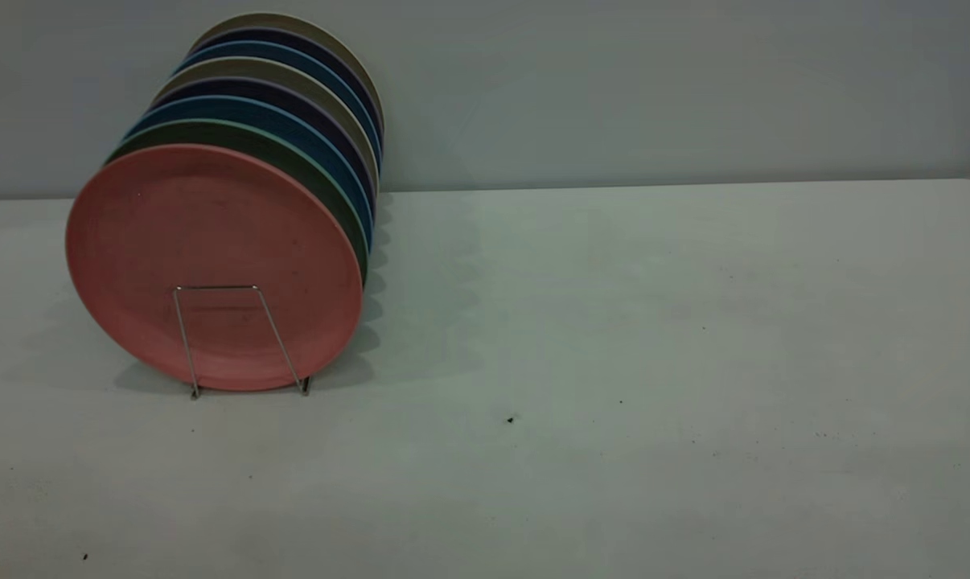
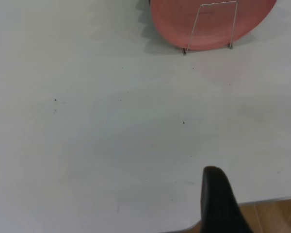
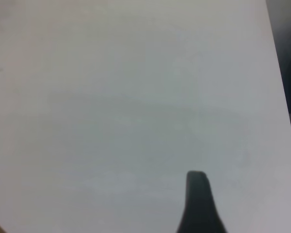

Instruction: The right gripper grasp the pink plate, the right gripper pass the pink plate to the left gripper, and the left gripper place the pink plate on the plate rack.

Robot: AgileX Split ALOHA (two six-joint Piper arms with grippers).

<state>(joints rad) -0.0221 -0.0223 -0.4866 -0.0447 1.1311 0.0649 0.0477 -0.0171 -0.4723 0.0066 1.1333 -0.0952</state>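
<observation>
The pink plate point(image 1: 211, 261) already stood in the rack point(image 1: 240, 338), well ahead of your left pincer point(image 2: 223, 204). Both pincers held nothing visible; the left was part open, the right open. The right pincer point(image 3: 199, 204) hung over bare bench point(image 1: 654, 362). Nothing remained but parking, I judge.

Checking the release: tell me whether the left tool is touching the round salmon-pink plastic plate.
Apart. The left wrist view shows one black finger of the left tool near the table's edge, with bare white table between it and the pink plate standing in the silver wire rack.
</observation>
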